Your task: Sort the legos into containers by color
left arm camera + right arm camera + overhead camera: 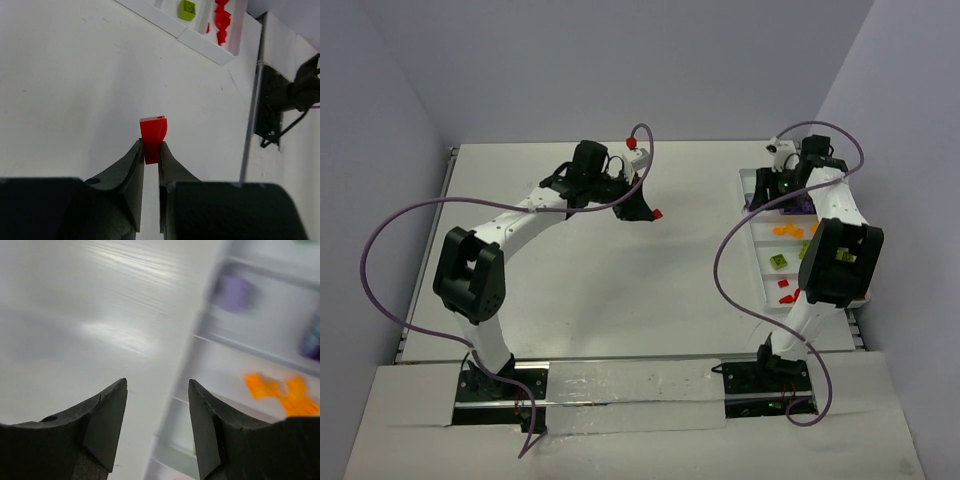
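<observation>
- Now, on your left, the left gripper [151,145] hangs over the far half of the white table [620,290]. Its jaws are narrow and pinch a red lego brick [152,132].
- That brick sticks out past your fingertips, and most of it shows in the left wrist view. It is well apart from the tray.
- Moving right, the right gripper [157,382] sits at the far end of the white divided tray [745,230], over its left rim. Its jaws stand wide, with nothing between them. Your right wrist view is blurred.
- Inside the tray, going from far to near, you have purple bricks [235,290], then orange bricks [788,230], then a lime-green brick [779,262], then red bricks [785,290]. Each colour has its own compartment.
- Your right arm covers the tray's right side, so you cannot tell what lies beneath it.
</observation>
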Action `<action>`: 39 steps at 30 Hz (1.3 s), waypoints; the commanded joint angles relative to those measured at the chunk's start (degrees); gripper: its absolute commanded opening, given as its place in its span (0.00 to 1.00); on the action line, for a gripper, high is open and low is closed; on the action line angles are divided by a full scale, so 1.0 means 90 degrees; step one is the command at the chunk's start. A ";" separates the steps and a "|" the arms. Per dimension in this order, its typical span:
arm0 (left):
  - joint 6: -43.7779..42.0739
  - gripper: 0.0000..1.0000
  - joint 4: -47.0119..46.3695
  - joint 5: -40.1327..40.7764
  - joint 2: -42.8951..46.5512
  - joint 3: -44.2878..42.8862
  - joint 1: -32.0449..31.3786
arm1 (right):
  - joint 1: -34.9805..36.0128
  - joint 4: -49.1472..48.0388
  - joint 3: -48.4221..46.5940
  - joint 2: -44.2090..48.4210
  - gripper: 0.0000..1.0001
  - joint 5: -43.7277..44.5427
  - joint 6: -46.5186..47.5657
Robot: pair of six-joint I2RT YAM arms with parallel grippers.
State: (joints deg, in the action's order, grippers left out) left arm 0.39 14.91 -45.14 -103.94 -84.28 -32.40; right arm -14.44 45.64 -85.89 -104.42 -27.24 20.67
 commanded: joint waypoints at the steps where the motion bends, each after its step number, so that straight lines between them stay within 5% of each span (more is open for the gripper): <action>1: 0.0720 0.00 -0.0767 -0.1440 0.0334 0.0175 0.0026 | 0.0945 0.0475 -0.0030 0.1116 0.61 -0.2636 0.0135; 7: 0.1486 0.00 -0.1484 -0.2250 0.0365 0.0554 0.0026 | 0.2171 0.0337 0.0220 0.1720 0.62 -0.3961 0.0006; 15: 0.2451 0.00 -0.2389 -0.2734 0.0338 0.0912 0.0036 | 0.2884 0.0290 0.0349 0.1807 0.62 -0.4063 -0.0294; 27: 0.0139 0.00 -0.0645 0.0726 0.0757 0.0702 -0.0118 | 0.2952 -0.1109 0.1074 0.1712 0.66 -0.3663 -0.2682; 39: -0.0990 0.00 -0.0154 0.1812 0.0892 0.0707 -0.0826 | 0.2923 -0.1715 0.1000 0.0805 0.65 -0.3767 -0.3881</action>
State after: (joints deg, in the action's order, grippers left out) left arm -4.74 11.93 -32.36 -98.83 -75.79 -39.03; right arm 12.01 32.80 -75.72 -96.27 -60.81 -11.42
